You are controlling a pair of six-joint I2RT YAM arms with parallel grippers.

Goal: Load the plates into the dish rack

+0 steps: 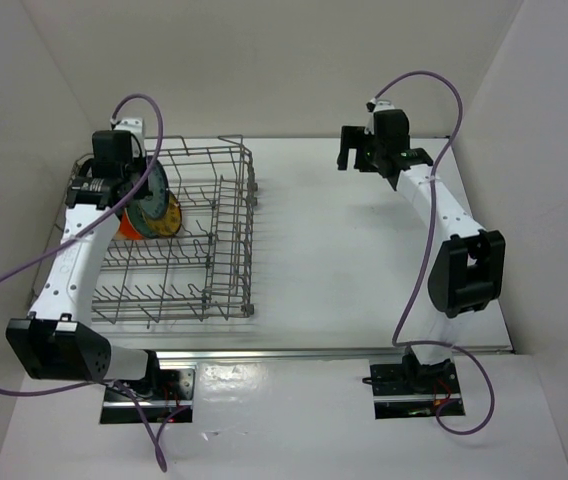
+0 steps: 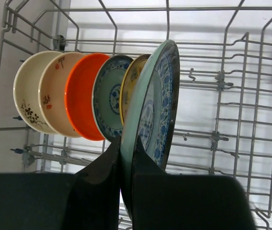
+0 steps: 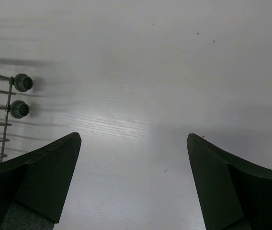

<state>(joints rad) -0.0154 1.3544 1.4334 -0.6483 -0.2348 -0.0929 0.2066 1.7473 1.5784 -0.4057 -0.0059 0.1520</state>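
Clamped the left gripper (image 2: 127, 141) on the near rim of the blue-patterned plate (image 2: 157, 96), upright left of the middle of the dish rack (image 1: 232, 240), just beside the yellow plate (image 2: 131, 84). Called, probably, for a straight drop between tines and release only once seated. Hovered with the right gripper (image 3: 133, 138) spread open over the table (image 3: 174, 57).

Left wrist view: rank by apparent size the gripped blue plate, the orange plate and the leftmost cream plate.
1. The blue-patterned plate, though it is nearest the camera, so that may be nearness only.
2. The orange-red plate and the leftmost cream plate: they look alike, both partly overlapped; no ranking.
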